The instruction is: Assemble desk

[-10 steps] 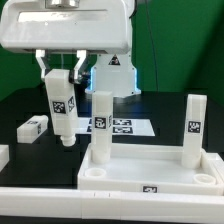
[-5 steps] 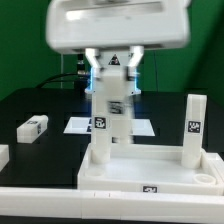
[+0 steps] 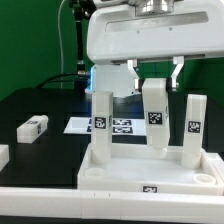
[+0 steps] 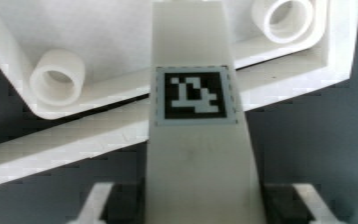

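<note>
White plastic clenched in the pincer (image 3: 155, 88): grips the held leg (image 3: 155, 120) by its upper end, upright, one of the fingers (image 3: 177, 75) on either side; shows in the wrist view that same held leg (image 4: 194, 130) running away from the pincer (image 4: 197, 205), tag toward the camera; hangs over the tabletop (image 3: 150, 186), with the leg's lower end in the air above the raised rim; not touching the tray floor; has crossed over since a second ago; then out above the black table (image 3: 40, 105), nearer the loose leg (image 3: 33, 127); half a second ago blurred in front of the first standing leg (image 3: 101, 125); now past it, between two posts; first standing leg just beside the pincer on the exterior view's left, second standing leg (image 3: 194, 125) just beside it on the exterior view's right; loose leg well apart from the pincer, farther to the exterior view's left, lying where it lay; marker board (image 3: 120, 126) beyond and below the pincer, unchanged; under the pincer in the wrist view, tabletop (image 4: 69, 150) rim and two round sockets (image 4: 60, 82).
</note>
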`<state>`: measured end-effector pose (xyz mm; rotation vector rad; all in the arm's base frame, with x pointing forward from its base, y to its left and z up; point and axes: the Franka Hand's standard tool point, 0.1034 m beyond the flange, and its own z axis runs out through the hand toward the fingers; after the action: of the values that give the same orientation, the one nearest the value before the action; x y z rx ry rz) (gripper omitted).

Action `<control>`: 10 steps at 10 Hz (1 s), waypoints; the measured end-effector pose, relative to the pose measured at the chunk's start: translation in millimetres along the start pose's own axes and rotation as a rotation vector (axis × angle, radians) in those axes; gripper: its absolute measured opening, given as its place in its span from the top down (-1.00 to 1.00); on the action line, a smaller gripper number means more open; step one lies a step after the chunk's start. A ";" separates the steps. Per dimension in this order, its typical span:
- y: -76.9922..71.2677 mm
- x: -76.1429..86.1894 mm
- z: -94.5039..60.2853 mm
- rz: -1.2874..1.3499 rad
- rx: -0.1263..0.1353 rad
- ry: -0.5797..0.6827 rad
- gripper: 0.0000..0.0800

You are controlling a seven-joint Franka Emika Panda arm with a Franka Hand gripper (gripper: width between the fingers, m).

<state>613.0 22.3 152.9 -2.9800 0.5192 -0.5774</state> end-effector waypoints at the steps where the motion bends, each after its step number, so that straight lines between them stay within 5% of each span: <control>1: -2.5 -0.3 0.3 -0.010 -0.001 0.002 0.27; 4: -51.7 -0.1 -1.1 -0.156 0.010 0.021 0.27; 8: -55.2 -0.4 -0.9 -0.160 0.014 0.029 0.27; 10: -63.4 -0.8 2.5 -0.191 0.037 0.153 0.27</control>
<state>633.2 82.2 158.1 -2.9853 0.2301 -0.8260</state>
